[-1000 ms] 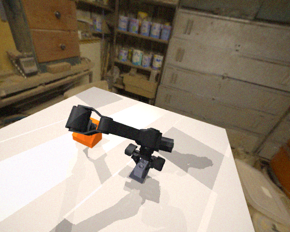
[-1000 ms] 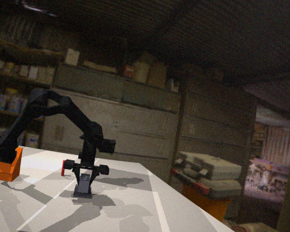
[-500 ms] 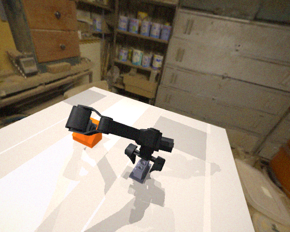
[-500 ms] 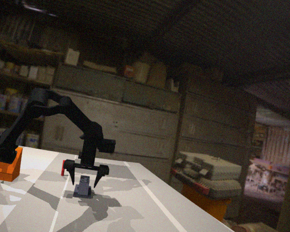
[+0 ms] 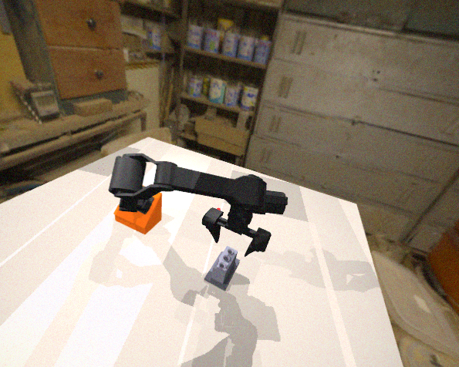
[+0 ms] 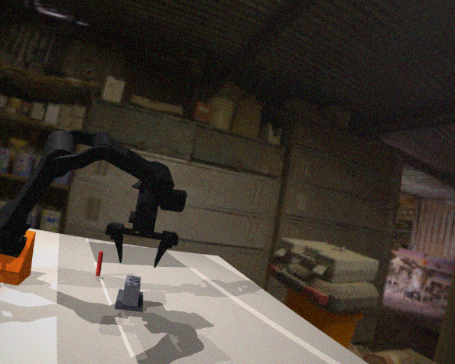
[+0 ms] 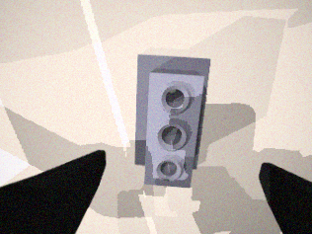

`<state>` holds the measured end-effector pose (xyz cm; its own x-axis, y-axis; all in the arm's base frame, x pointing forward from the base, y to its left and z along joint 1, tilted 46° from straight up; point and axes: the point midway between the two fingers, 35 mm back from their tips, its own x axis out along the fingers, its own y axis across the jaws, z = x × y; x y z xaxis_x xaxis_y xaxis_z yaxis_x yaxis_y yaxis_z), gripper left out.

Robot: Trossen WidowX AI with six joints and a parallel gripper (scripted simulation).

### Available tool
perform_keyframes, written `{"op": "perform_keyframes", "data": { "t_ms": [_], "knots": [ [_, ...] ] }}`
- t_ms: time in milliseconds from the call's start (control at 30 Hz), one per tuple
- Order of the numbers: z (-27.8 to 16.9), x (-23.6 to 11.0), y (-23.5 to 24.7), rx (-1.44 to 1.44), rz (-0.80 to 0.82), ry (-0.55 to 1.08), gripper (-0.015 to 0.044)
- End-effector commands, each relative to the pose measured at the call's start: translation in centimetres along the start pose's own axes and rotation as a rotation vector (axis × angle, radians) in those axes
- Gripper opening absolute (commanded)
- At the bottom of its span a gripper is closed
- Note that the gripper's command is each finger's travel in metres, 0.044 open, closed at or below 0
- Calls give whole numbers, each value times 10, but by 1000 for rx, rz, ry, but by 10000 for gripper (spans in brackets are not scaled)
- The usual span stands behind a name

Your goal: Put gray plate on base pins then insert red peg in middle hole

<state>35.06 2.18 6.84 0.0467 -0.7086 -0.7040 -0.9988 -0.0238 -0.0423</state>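
The gray plate (image 5: 226, 257) (image 6: 132, 286) (image 7: 173, 103) with three holes in a row sits on the darker base (image 5: 216, 281) (image 6: 126, 306) (image 7: 144, 73) near the middle of the table. Its middle hole is dark and empty in the wrist view. My gripper (image 5: 232, 245) (image 6: 138, 262) (image 7: 182, 164) is open wide and empty, hanging straight above the plate with its fingertips clear of it on both sides. The red peg (image 6: 99, 263) stands upright on the table beyond the base, to the left in the exterior view. In the top view only the peg's tip (image 5: 219, 208) shows behind the gripper.
The arm's orange mount (image 5: 142, 220) (image 6: 8, 268) stands at the back left of the white table (image 5: 63, 276) (image 6: 238, 313). The table's right edge drops off toward an orange bin (image 6: 317, 325) and clutter on the floor.
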Motion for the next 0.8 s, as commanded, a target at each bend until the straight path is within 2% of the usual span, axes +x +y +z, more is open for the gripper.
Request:
{"op": "perform_keyframes", "data": {
  "t_ms": [0,233,700,767],
  "knots": [
    [0,-39,0,2,5,2,440],
    [5,-39,1,57,5,0,440],
    [94,-44,47,1197,18,-20,440],
    [102,-44,53,1268,20,-20,440]
  ]
}}
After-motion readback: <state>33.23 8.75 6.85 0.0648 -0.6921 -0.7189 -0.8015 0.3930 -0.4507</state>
